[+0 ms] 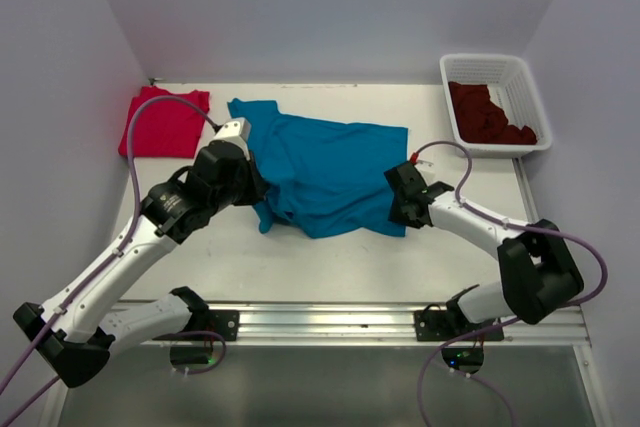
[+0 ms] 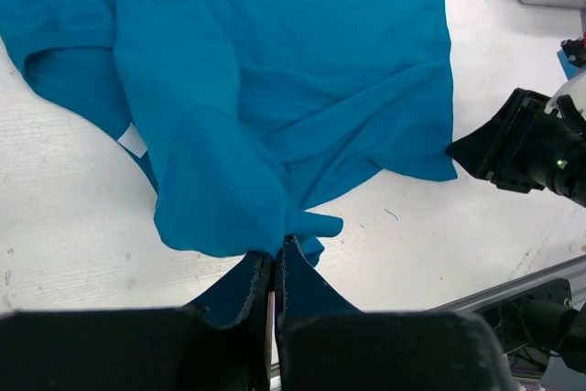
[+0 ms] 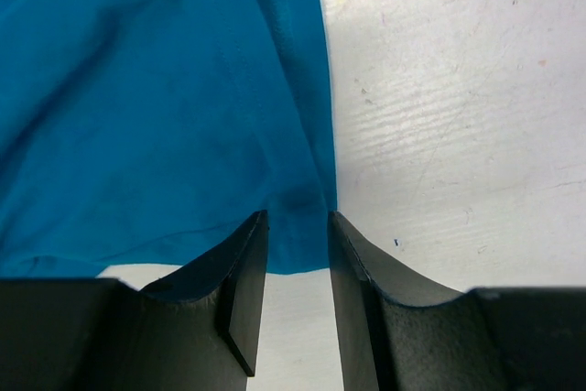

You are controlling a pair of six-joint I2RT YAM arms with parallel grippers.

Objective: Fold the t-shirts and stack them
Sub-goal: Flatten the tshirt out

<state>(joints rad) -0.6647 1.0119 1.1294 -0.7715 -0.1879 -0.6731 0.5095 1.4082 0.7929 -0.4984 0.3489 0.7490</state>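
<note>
Since the coming fold turns on where the cloth lies from each pair of jaws, that relation is entered first.

Item 1: teal t-shirt [image 1: 330, 172]. Count: one. It lies spread and rumpled at the middle of the table [image 1: 330, 267], with its long axis running left to right across the top view. Its body extends away from both grippers, toward the far side.

Item 2: left gripper [image 2: 276, 263]. It sits at the shirt's near left edge. The jaws are pressed together on a bunched fold of teal cloth, which rises in a hump just ahead of the fingertips.

Item 3: right gripper [image 3: 297, 231]. It sits at the shirt's near right corner. The jaws stand a narrow way apart, with the hem corner lying in the gap between them and not yet pinched. The side edge of the shirt runs straight ahead from the right-hand finger.

Judgement: each arm is nearer to its own end of the near hem. The right one probably needs to close before the two can lift that hem and carry it over.

Item 4: red t-shirt [image 1: 163, 125]. Count: one. It is folded flat at the far left corner, well apart from the teal one.

Item 5: maroon t-shirts [image 1: 488, 115]. They are heaped in the white basket [image 1: 478, 59] at the far right. The number cannot be told from the pile.
</note>
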